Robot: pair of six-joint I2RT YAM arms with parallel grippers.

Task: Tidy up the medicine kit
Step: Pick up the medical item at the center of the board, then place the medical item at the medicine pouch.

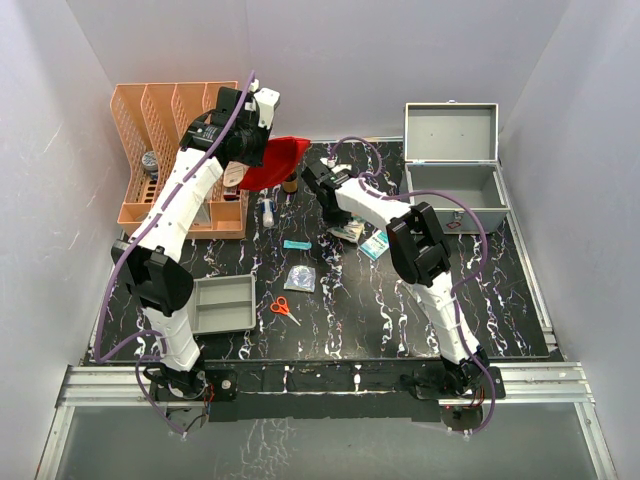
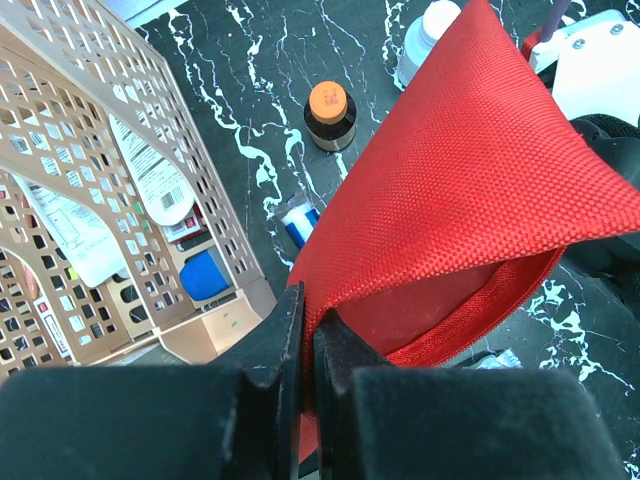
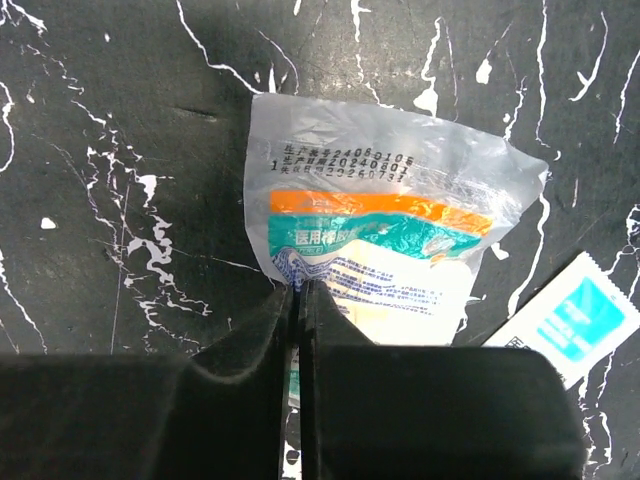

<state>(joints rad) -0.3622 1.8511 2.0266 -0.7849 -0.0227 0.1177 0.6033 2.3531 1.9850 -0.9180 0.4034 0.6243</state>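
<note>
The medicine kit [image 1: 455, 208], a grey metal box, stands open at the back right with its lid [image 1: 450, 132] raised. My left gripper [image 2: 309, 322] is shut on the edge of a red pouch [image 2: 450, 180] and holds it up above the table beside the orange rack; from above the pouch [image 1: 278, 160] hangs at the left gripper [image 1: 255, 145]. My right gripper [image 3: 300, 292] is shut on the near edge of a clear plastic packet [image 3: 390, 240] with an orange and teal label, which lies on the black table. From above, the right gripper [image 1: 335, 212] is low over this packet [image 1: 350, 233].
An orange perforated rack [image 1: 165, 150] with leaflets stands back left. A grey divided tray [image 1: 222, 303], red scissors [image 1: 284, 306], a square packet [image 1: 300, 278] and a teal strip [image 1: 296, 244] lie mid-table. A brown bottle with an orange cap [image 2: 329, 113] stands below the pouch. A teal-white sachet [image 3: 575, 320] lies beside the packet.
</note>
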